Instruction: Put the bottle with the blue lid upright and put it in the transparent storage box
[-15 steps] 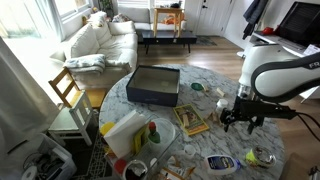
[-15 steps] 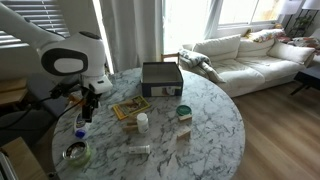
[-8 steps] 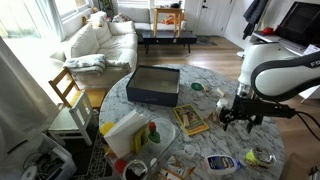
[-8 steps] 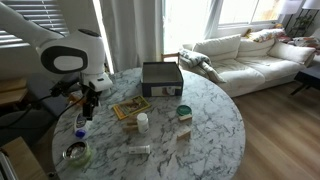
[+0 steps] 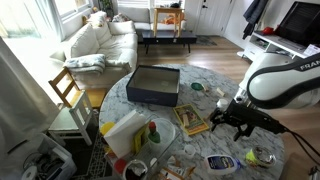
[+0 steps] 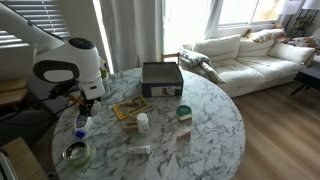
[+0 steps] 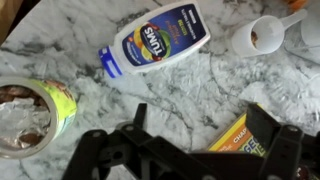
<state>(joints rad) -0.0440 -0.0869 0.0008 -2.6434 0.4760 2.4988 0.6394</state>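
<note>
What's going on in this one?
The Franka arm's gripper hovers open and empty over the marble table, just beside the bottle with the blue lid. The bottle lies on its side, untouched, between a foil-lined cup and a small white cup. It has not yet been grasped or stood up.

White arm [image 5: 280, 85] bent low and leaning forward, wrist turned downward. Black gripper [image 5: 238, 124] hanging with fingertips pointing down in both exterior views. From the wrist view, dark fingers [image 7: 98, 152] at either side, jaws spread wide apart.
</note>
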